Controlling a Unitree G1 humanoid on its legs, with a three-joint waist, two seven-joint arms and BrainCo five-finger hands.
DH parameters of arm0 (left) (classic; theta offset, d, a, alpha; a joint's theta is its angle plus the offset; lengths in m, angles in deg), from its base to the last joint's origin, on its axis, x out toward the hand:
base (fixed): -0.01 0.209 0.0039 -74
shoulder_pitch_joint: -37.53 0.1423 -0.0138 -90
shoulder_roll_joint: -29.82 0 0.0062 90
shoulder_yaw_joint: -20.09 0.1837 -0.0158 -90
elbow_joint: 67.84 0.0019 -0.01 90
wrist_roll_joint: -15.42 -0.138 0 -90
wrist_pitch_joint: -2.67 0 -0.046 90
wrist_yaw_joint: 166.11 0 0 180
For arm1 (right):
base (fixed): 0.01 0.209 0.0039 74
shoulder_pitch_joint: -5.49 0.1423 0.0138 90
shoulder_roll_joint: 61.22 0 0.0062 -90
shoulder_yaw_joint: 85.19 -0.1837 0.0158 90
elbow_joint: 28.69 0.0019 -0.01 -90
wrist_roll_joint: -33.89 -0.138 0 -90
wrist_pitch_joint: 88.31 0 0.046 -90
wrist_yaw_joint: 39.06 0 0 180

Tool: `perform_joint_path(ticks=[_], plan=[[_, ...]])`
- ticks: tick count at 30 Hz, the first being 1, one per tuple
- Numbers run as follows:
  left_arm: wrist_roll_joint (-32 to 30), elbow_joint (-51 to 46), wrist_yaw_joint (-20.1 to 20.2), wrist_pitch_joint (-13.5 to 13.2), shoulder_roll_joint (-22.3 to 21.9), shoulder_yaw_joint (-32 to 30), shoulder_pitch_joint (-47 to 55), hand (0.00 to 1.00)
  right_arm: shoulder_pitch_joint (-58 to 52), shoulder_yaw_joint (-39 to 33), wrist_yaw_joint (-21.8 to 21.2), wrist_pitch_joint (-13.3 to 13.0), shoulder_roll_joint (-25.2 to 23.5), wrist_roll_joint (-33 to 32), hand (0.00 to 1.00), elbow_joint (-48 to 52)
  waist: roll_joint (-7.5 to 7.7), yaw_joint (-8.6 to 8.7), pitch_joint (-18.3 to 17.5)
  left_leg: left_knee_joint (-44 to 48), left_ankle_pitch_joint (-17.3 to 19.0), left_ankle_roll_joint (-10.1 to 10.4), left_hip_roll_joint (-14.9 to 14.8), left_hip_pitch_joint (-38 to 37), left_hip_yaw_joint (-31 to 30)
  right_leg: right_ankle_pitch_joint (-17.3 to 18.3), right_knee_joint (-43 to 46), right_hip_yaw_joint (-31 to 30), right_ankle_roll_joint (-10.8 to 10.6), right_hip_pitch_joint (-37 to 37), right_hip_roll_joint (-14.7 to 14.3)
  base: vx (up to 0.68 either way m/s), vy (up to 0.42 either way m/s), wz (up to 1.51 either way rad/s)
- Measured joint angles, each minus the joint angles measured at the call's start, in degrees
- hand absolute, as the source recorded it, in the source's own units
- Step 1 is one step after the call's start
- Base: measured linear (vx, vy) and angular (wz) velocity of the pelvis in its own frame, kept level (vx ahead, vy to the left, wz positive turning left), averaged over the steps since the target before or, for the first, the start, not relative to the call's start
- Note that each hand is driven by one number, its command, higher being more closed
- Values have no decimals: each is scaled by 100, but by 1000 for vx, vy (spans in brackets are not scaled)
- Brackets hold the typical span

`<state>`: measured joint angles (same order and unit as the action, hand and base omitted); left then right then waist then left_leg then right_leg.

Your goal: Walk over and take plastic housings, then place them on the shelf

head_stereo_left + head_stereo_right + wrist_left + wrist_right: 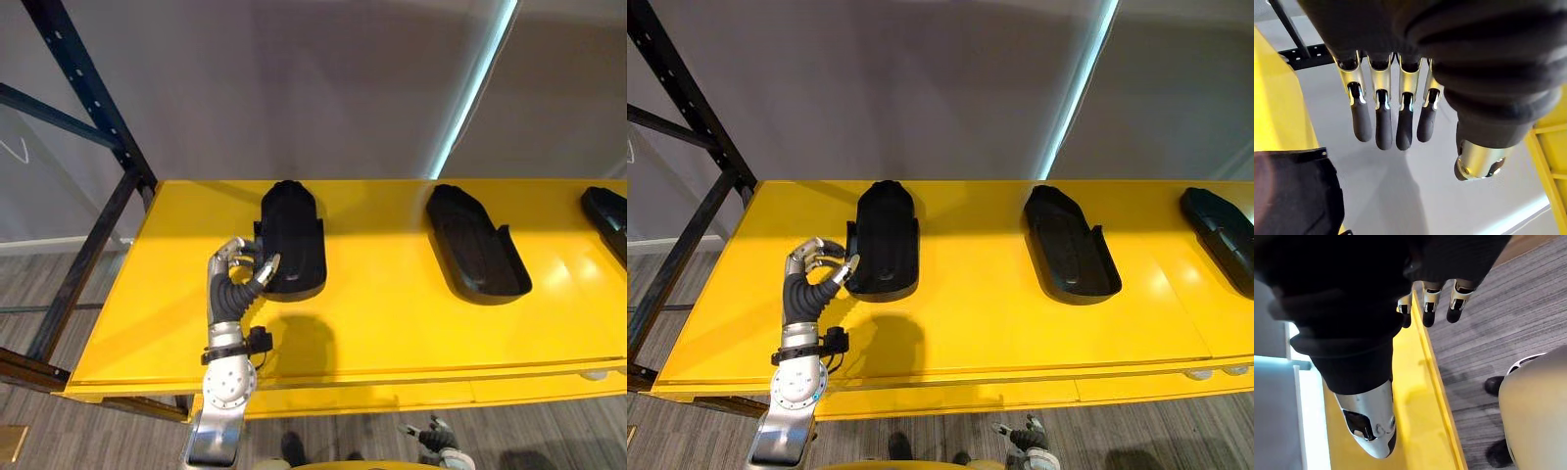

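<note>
- One hand is at work: the left hand (238, 276), with its fingers (1383, 132) partly curled and closing, grasping nothing. The thumb is in the air above the side wall of the nearest housing (292, 240).
- Risk (judgement): if the hand comes down here, the thumb may catch that wall. That would skew or slide the housing on the smooth yellow shelf (392, 313).
- Position: the housing lies flat on the shelf, just beside the hand on the robot's right.
- Two more housings, the middle one (477, 245) and the far one (607, 217), lie well apart further right.
- Right hand (433, 434): low, below the shelf's front edge, relaxed and empty.
</note>
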<state>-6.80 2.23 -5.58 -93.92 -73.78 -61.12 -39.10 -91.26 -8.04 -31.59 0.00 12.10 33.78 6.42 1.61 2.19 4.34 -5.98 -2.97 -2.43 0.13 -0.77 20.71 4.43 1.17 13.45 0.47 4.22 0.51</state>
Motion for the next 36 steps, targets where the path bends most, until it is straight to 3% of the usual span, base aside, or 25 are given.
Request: perform_joint_path(ticks=[5,9,36], plan=[[-104,411,444,-40,78,310,206,100,6,41,2,2,0,4,0,22,-39,-2,5,-1,-3,1,7,-57,10,24,73,-4,-33,-22,16,-6,6,0],[-289,700,564,-37,126,434,355,100,6,45,6,4,-2,6,0,20,-46,-1,4,-2,-2,0,21,-68,13,96,72,-5,-114,-26,33,-6,8,0],[-665,2359,389,123,104,679,-516,100,60,37,126,105,-10,68,0,-17,-156,29,-100,-2,45,-48,85,-65,4,98,-113,24,-112,61,68,30,4,0]])
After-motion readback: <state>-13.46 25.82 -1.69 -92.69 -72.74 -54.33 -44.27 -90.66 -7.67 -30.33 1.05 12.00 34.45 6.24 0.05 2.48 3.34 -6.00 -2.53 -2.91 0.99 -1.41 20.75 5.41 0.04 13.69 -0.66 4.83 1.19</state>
